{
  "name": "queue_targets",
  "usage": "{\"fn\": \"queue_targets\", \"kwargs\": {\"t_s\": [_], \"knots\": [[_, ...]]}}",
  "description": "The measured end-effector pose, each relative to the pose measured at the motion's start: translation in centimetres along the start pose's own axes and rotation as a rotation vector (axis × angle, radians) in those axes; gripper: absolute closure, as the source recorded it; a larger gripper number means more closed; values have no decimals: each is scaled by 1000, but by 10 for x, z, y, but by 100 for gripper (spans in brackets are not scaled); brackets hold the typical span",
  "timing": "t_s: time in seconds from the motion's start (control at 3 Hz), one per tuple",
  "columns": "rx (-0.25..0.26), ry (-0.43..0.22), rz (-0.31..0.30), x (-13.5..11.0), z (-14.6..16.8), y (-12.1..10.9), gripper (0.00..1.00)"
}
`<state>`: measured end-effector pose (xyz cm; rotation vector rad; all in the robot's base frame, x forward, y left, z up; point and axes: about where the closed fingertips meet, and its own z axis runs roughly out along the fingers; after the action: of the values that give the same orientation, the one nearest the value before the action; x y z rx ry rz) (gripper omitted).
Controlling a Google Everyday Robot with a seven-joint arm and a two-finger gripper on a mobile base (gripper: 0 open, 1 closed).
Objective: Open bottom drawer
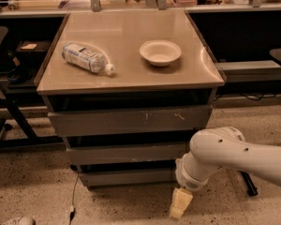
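The bottom drawer (126, 176) is the lowest and smallest grey front of the cabinet, closed flush under the mid-sized front (124, 153) and the tall scratched top front (131, 120). My white arm (225, 156) comes in from the right, low by the floor. My gripper (179, 205) hangs at its end, pointing down, just in front of and below the bottom drawer's right end, not touching it.
On the cabinet top lie a plastic bottle (86, 57) on its side and a white bowl (160, 52). A chair base (4, 121) stands at the left, and another chair leg (248, 184) at the right. A cable (74, 198) runs down on the speckled floor.
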<state>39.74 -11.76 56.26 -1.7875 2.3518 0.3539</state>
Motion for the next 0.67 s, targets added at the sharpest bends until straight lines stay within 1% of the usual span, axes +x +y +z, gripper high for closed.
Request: {"fn": "queue_targets", "kwargs": {"t_s": [0.33,0.67], "knots": [[-3,-13,-4,-1,31,-8,0],[13,-29,-9,-7,82,-37,0]]}}
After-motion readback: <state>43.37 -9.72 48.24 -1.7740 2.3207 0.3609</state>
